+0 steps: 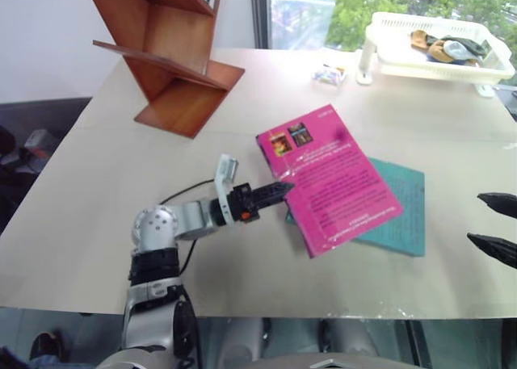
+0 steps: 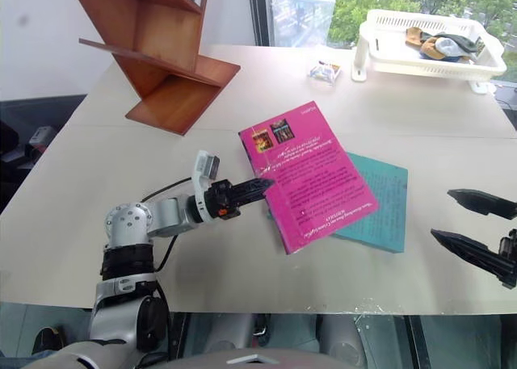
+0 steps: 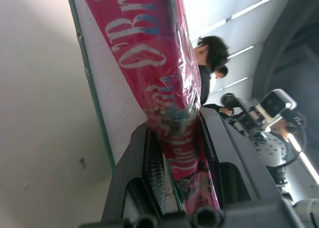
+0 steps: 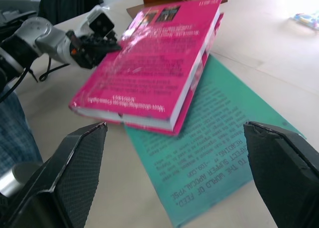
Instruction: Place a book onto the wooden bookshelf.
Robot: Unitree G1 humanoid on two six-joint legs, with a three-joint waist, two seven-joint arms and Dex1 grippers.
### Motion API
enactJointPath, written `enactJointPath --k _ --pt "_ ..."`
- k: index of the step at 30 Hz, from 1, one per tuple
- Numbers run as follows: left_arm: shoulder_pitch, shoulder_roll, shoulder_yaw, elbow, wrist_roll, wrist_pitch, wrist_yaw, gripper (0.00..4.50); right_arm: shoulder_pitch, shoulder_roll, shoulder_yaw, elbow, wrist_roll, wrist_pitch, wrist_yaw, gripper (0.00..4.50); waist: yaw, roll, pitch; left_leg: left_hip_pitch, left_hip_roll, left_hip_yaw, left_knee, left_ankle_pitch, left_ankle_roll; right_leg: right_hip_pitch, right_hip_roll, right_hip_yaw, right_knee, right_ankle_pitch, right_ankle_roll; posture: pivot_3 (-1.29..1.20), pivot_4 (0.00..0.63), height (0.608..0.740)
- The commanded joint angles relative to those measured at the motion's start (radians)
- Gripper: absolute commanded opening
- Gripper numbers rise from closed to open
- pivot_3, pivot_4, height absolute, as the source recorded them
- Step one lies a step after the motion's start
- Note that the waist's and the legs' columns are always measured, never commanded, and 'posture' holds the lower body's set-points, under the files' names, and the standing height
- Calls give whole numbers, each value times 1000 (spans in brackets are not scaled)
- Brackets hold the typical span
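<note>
Left eye view. Wooden bookshelf point(image 1: 166, 58), reddish-brown, slanted boards, upper left of the frame, standing on the pale table point(image 1: 105, 183). Book point(image 1: 327, 179), magenta-pink, back cover up with two small dark pictures near its upper left corner, centre of the frame. It is well apart from the bookshelf. Left gripper point(image 1: 279, 193), black fingers pointing toward frame right, clamped on the book's left edge. The book lies partly over a teal-green book point(image 1: 404, 215), which rests flat on the table to its lower right. White plastic basket point(image 1: 388, 58), upper right, holding a few small items. Small packet point(image 1: 329, 75) just left of the basket. Right gripper point(image 1: 494, 226), right edge of the frame, two black fingers spread apart, holding nothing.

Right eye view. Same scene. The right gripper's two fingers show more fully at the right edge, one above the other with an open gap between them, well apart from both books.

Left wrist view. The two black fingers point(image 3: 149, 173) rise from the lower frame, closed on the pink cover, which runs from lower centre to upper left. People stand at right centre.

Right wrist view. Pink book in the upper centre, its near edge raised off the teal-green book beneath. The left gripper grips it at upper left. Own fingers stand wide at lower left and lower right.
</note>
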Motion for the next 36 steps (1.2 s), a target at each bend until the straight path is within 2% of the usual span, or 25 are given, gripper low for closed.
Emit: enactJointPath --k 1,5,12,13,15,19,20,24,28,31,33,34,36 --pt "36 -26 28 -23 -20 -14 41 726 16 16 -24 -25 5 -15 -7 4500 1 0 0 0 0 0 0 0 0 0 0 0 0 0 0 0 150 740" --pt "66 -7 -4 -17 55 -55 63 726 22 20 -21 -29 4 -18 -12 4500 2 0 0 0 0 0 0 -1 2 0 0 0 0 0 0 0 150 740" --pt "86 26 -39 -30 67 -99 -11 726 17 17 -17 -23 1 -20 -13 4500 1 1 -1 1 0 0 0 -1 2 1 -1 0 1 0 0 0 150 740" --pt "89 32 -43 -37 60 -101 -27 1742 16 16 -17 -22 1 -20 -12 4500 0 1 -1 1 0 0 0 -1 2 1 -1 0 1 0 -1 0 150 740" --pt "88 29 -31 -36 45 -100 -28 2448 16 14 -17 -20 2 -18 -10 4500 0 1 -1 1 0 0 0 -1 2 0 -1 0 0 0 -1 0 150 740" --pt "77 26 -29 6 84 -130 5 4233 15 9 -15 -15 1 -18 -6 4500 5 3 -2 1 0 0 0 -1 2 1 -2 -1 0 0 -1 0 150 740" --pt "75 26 -25 13 83 -132 5 4423 15 8 -15 -14 1 -18 -5 4500 5 6 -4 1 0 -1 0 -1 2 1 -3 -2 0 0 -1 0 150 740" --pt "58 25 -2 33 51 -114 3 4423 9 4 -11 -7 -3 -18 -3 4500 2 7 -5 2 0 -1 0 -1 2 2 -3 -1 0 0 -1 0 150 740" --pt "50 25 5 33 31 -99 2 3106 4 3 -4 -2 -8 -21 -2 4500 2 6 -4 1 0 -1 1 -1 2 1 -3 -1 0 0 -1 0 150 740" --pt "50 24 4 35 33 -98 8 1688 2 2 -2 1 -9 -23 -1 4500 2 6 -4 1 0 -1 1 -1 2 1 -3 -1 0 0 -1 0 150 740" --pt "50 22 7 34 30 -96 10 908 2 2 -1 3 -10 -25 -1 4500 3 6 -4 1 0 -1 0 -1 2 1 -3 -1 0 0 -1 0 150 740" --pt "51 22 12 31 21 -92 10 606 2 2 -2 4 -11 -25 -1 4500 3 6 -4 0 0 -1 0 -1 2 1 -3 -2 0 0 -1 0 150 740" --pt "50 22 29 29 -2 -88 12 580 3 4 -3 4 -12 -26 0 4500 2 6 -4 0 0 -1 0 -1 2 1 -3 -2 -1 0 -1 0 150 740"
